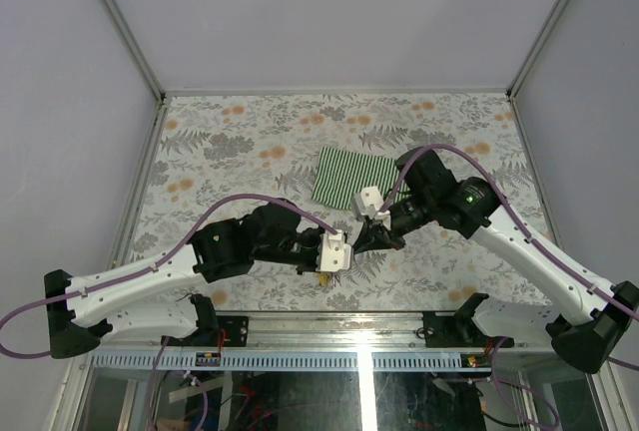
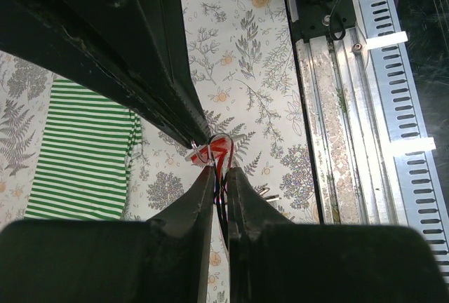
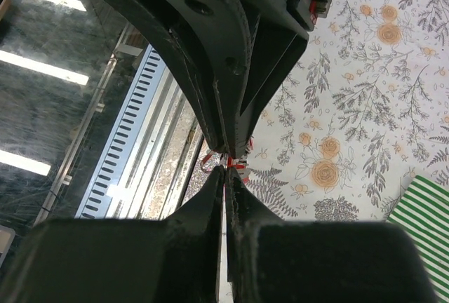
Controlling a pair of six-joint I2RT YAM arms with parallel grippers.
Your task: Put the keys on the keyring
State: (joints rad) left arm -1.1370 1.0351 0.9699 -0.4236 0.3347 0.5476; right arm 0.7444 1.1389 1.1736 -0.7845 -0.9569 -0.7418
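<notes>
Red plastic-tagged keys (image 2: 223,147) touch a thin silver keyring (image 2: 201,154).

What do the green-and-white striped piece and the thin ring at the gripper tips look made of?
Green-and-white striped cloth: apparently woven fabric, matte, edge slightly rumpled. Thin silver keyring: probably bare metal wire, since it glints. Its red tags look plastic, though too small to confirm.
</notes>
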